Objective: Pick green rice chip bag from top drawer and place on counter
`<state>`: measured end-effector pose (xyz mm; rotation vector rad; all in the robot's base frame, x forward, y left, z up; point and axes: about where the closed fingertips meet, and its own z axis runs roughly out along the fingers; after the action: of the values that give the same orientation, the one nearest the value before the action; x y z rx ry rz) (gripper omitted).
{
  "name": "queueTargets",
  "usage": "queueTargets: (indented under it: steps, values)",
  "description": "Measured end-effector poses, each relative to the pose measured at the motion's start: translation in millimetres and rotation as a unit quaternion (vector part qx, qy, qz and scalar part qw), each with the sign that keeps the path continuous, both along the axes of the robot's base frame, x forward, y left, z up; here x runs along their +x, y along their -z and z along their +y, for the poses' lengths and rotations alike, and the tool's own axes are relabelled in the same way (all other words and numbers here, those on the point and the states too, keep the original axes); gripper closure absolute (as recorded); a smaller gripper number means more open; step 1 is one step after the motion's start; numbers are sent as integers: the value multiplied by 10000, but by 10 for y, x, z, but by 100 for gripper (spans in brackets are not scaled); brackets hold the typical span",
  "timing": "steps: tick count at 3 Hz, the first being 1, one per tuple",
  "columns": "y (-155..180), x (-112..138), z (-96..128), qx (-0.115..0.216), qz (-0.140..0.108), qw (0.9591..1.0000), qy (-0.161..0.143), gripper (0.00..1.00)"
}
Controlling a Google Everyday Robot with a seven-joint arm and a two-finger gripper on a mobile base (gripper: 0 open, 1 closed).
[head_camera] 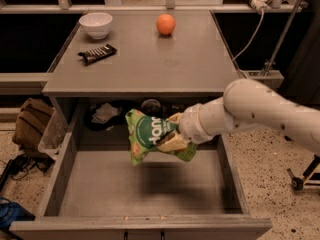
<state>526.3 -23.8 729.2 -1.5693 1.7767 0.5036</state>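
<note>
item: green rice chip bag (142,131), pinched at its right end in my end effector (171,137), long axis running left from the grip, hanging clear above the top drawer (140,186) floor, below the bench (150,66) front lip. route, as i judge it: up, then back over that lip. open room: bench centre and front; bowl (96,24), candy bar (97,53) and orange (165,24) sit rearward.

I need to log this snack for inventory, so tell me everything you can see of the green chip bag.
The green chip bag is glossy, crinkled plastic, bright green with a dark green round logo and white lettering. It hangs tilted in the air over the floor of the open drawer, below the front edge of the counter, with a shadow beneath it. The gripper holds the end nearest the arm, jaws closed on it; nothing else touches it.
</note>
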Motion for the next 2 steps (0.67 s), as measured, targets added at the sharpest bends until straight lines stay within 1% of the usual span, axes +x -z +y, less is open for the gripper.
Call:
queueTargets:
  steps: [1,2]
  values:
    - [-476,180,-69,86,-222,9997,-70,100]
    - [-476,180,-69,86,-222,9997,-70,100]
